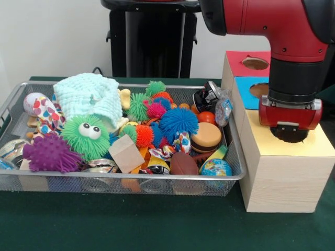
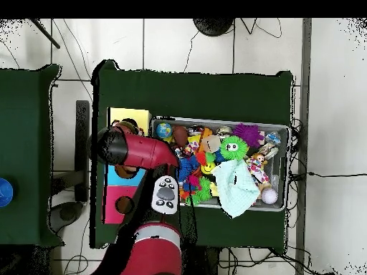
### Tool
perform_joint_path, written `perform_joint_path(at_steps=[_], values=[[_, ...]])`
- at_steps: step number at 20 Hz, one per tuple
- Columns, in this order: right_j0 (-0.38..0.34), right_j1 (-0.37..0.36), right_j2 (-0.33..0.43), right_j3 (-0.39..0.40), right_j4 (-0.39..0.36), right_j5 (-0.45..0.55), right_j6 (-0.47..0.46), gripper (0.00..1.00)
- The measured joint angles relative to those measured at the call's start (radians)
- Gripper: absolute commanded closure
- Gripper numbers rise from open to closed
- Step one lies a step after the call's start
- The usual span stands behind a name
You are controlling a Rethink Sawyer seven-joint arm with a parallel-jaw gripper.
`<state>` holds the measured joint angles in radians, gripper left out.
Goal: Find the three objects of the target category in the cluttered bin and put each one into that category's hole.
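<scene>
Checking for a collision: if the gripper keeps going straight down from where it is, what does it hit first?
Most likely the yellow section of the wooden box; the gripper hangs right over its hole, though depth is unclear.

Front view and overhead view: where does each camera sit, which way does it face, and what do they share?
Front view: across the table, facing the robot; looks at the wire bin and the wooden box; the red arm descends over the box.
Overhead view: above the table, straight down; the arm reaches up from the bottom over the box.
Shared: bin, box, arm, and the green fuzzy toy.
</scene>
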<state>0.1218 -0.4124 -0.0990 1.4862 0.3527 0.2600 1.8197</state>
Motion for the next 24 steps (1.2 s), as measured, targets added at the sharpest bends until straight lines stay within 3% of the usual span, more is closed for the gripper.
perform_joint_path(at_steps=[24], values=[[0.055, -0.036, -0.070, 0.004, -0.001, 0.041, 0.020, 0.00]])
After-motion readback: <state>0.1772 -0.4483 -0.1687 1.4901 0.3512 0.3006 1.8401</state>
